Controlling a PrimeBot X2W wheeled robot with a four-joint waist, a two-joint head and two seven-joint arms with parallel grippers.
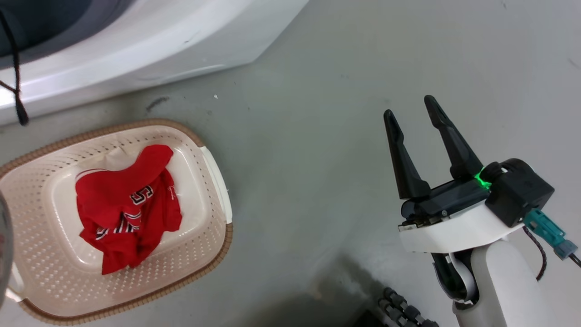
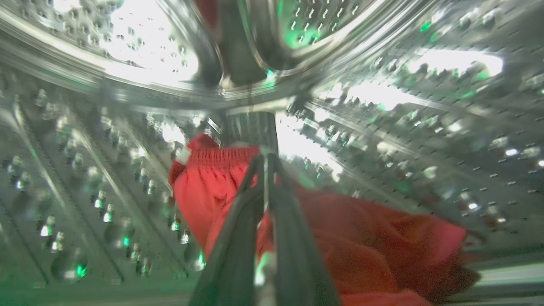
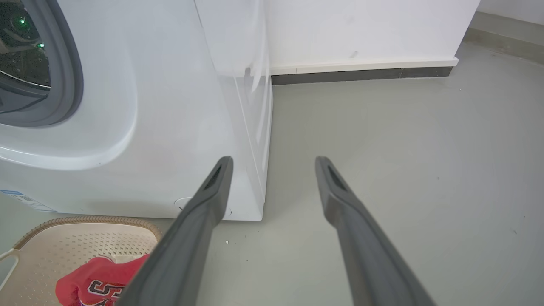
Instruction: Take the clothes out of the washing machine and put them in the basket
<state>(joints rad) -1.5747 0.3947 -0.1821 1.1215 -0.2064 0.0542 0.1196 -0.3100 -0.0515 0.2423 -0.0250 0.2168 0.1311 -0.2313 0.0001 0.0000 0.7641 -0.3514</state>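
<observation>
Red garment (image 2: 374, 250) lies low in the steel drum (image 2: 425, 127) of the washing machine (image 1: 150, 41). Its ribbed waistband sits just left of the centre in the left wrist view and the rest of the cloth trails off toward 4 o'clock along the drum wall. Your left gripper (image 2: 265, 163) is inside the drum, fingers pressed together with barely a slit between them. The tips sit right at the waistband with red cloth on both sides, so by the look of it they are clenched on a fold of that garment. The step in hand is the grab and pull-out of this second piece. A red jersey (image 1: 125, 204) with dark lettering already lies crumpled in the middle of the basket (image 1: 218, 181). Your next move calls for drawing the arm straight back through the porthole, lifting enough that the trailing cloth clears the lip, then swinging down to the basket. In the head view the basket sits at 8 o'clock on the grey floor (image 1: 317, 113), just in front of the machine at 11 o'clock. Right gripper (image 1: 409, 106) hangs at 4 o'clock, fingers spread, holding nothing, well apart from the basket.
</observation>
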